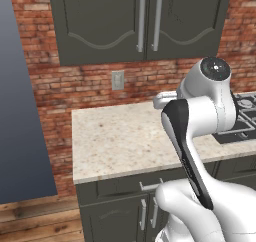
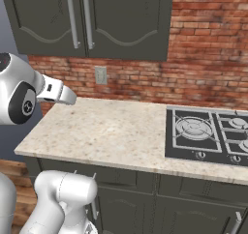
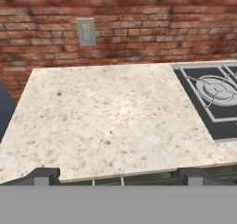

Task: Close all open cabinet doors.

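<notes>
Two upper cabinet doors [image 1: 100,21] [image 2: 131,15], dark grey-green with arched moulding and vertical silver bar handles [image 1: 141,21], hang above the counter and lie flush with each other. Under the counter, the lower cabinet doors [image 1: 115,221] [image 2: 126,209] also look flush, partly hidden by my arm. My gripper [image 3: 119,177] hovers over the counter's front edge and faces the brick wall. It is open, its dark fingertips [image 3: 44,176] are set wide apart, and nothing is between them.
A speckled beige counter [image 1: 120,136] [image 3: 111,116] runs to a black gas hob [image 2: 208,131] [image 3: 215,93] on the right. A wall outlet [image 3: 86,32] sits on the brick. A tall flat blue-grey panel [image 1: 22,111] stands left of the counter. A drawer front [image 1: 150,186] lies under the counter edge.
</notes>
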